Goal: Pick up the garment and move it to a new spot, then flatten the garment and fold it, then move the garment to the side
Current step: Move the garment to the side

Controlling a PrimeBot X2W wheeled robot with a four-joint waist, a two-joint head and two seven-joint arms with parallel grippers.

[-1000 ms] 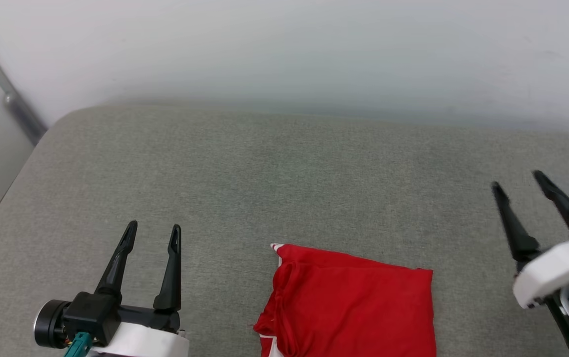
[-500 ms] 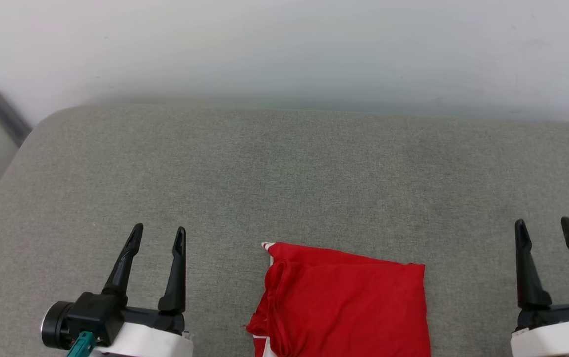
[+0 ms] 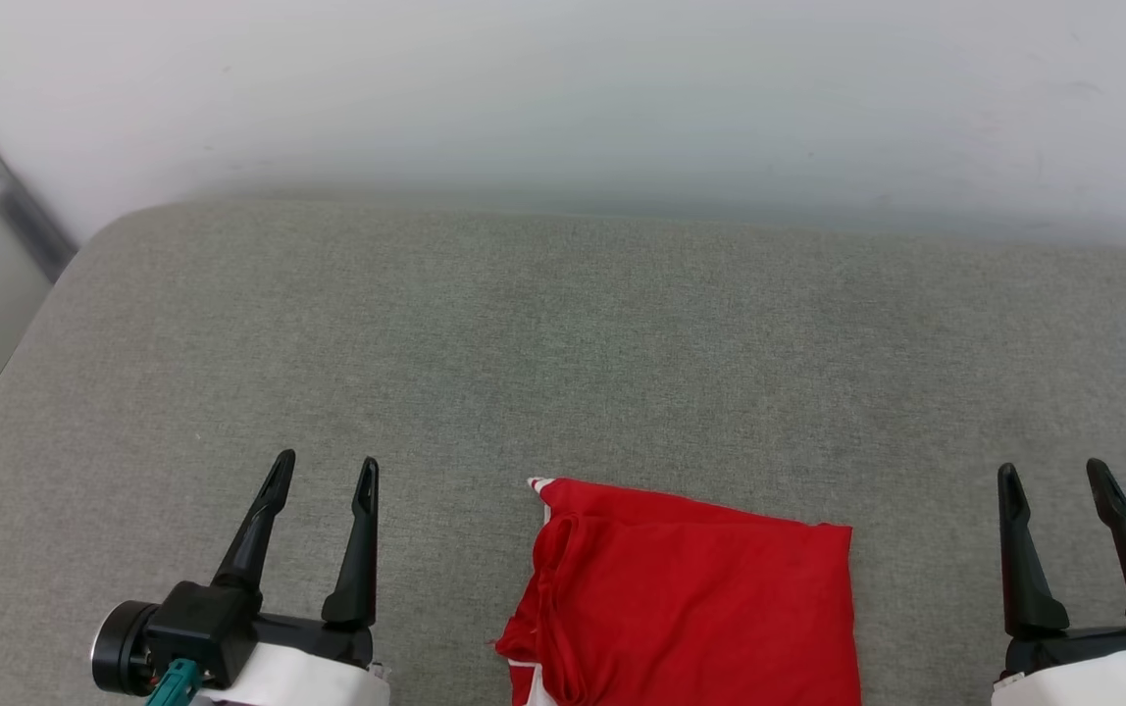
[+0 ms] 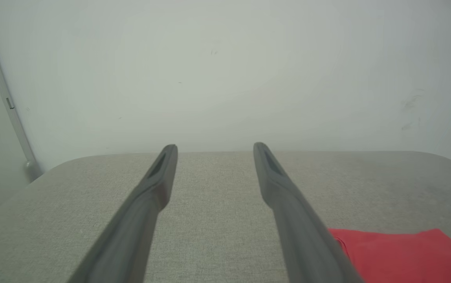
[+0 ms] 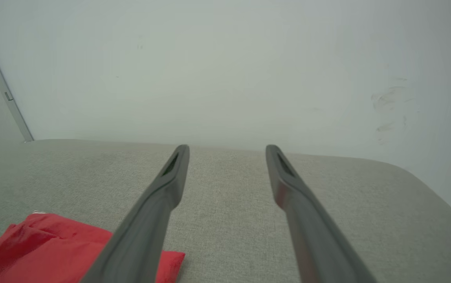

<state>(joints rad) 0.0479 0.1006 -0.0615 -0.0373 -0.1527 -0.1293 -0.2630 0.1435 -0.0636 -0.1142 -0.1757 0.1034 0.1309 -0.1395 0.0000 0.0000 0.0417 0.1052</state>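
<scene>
Head view has the folded garment [image 3: 690, 608] lying flat on the cushion [image 3: 563, 343]; left gripper [image 3: 326, 463] stands clear to its left, right gripper [image 3: 1053, 471] clear to its right, both splayed wide and empty, pointing past it, neither plainly nearer

At the lower left of the head view, the left gripper [image 3: 326, 461] has two long, matte black fingers [image 3: 251, 534] that taper to narrow tips. They grow from a boxy black housing [image 3: 200, 628], which has a round black cap [image 3: 117, 647] with a pale rim on its outer side and a teal plug [image 3: 174, 681] beneath. Behind it sits a smooth white wrist shell [image 3: 288, 679]. At the lower right, the right gripper [image 3: 1053, 469] has the same black fingers, a black base [image 3: 1078, 645] and a white cover [image 3: 1102, 686]. In the wrist views the fingers look dark grey, with a long recessed slot near each tip.
</scene>
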